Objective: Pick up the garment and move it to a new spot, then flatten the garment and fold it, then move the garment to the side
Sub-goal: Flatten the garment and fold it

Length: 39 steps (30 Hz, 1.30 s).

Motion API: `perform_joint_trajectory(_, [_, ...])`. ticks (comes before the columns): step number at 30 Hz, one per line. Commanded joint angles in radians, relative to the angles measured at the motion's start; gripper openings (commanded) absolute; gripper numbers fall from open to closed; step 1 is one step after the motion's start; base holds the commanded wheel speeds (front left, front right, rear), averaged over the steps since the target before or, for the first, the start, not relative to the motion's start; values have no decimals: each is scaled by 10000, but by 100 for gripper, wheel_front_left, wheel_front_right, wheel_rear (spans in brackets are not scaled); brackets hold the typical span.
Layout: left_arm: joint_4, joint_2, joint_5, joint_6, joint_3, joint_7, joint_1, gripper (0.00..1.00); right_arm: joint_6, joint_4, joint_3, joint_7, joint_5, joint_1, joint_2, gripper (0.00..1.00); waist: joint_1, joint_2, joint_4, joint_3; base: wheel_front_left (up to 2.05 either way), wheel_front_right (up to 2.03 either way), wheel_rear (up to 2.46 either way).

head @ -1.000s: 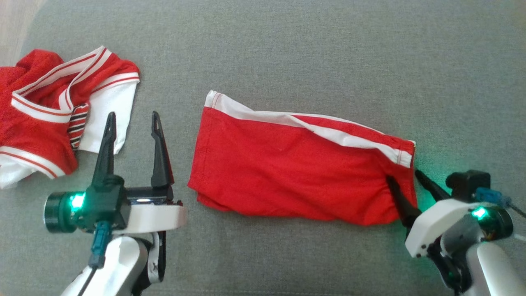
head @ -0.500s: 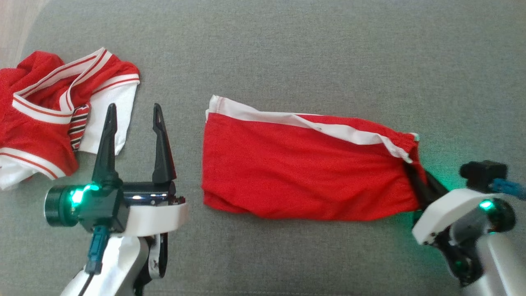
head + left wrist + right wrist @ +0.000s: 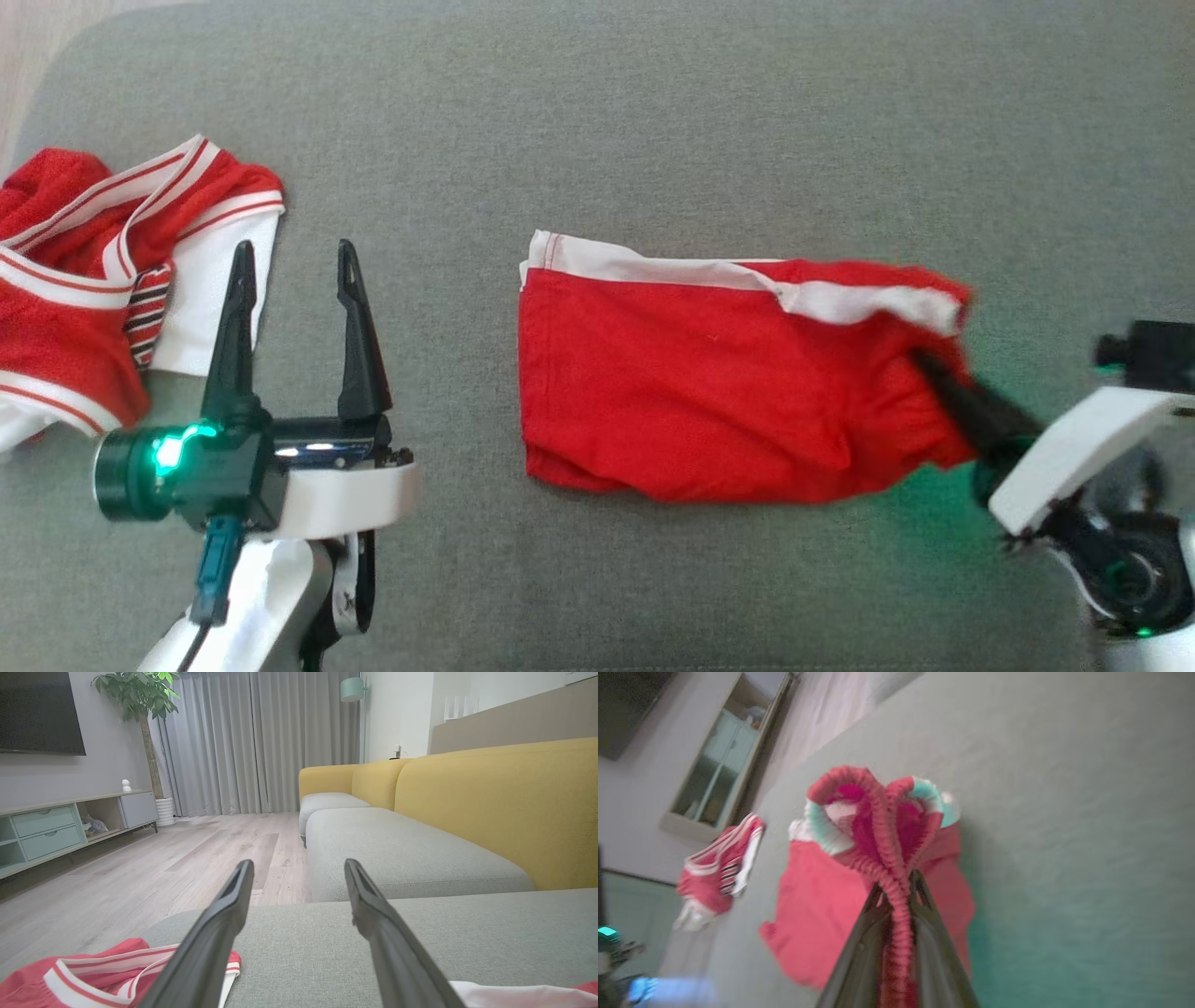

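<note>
A folded red garment [image 3: 709, 383] with a white stripe along its far edge lies on the grey sofa cushion [image 3: 653, 112]. My right gripper [image 3: 924, 364] is shut on the garment's right end, where the cloth is bunched and lifted. The right wrist view shows the ribbed waistband pinched between the fingers of that gripper [image 3: 896, 886], with the rest of the garment [image 3: 817, 905] trailing behind. My left gripper [image 3: 294, 271] hovers open to the left of the garment, holding nothing. Between the left gripper's [image 3: 299, 868] fingers is bare cushion, with the garment's white edge [image 3: 514, 994] at lower right.
A second crumpled red and white garment [image 3: 84, 280] lies at the cushion's left end, just left of my left gripper, and shows in both wrist views [image 3: 93, 975] [image 3: 719, 868]. A yellow sofa back [image 3: 490, 802] runs along the far side. Wooden floor lies beyond the left edge.
The right gripper has shut on the garment's right end and dragged it to the right, bunching that end. The head view has shifted a little. The left gripper stays open in place.
</note>
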Motion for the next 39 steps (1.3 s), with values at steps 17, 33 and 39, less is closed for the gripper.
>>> perform_joint_trajectory(17, [276,-398,104,-374,17,-42,-879,100,-7,1769,1864,654,4510,-2272,1814,0,0,0,726,428,0,0,0])
perform_joint_trajectory(33, [690,-820,139,-644,173,-91,-769,100,-7,2957,6045,-3245,2724,-3388,1507,100,0,0,1041,443,0,0,0])
perform_joint_trajectory(39, [686,-883,214,-694,285,-94,-712,100,-7,2527,7533,-5276,504,-3874,434,100,0,0,942,437,0,0,0])
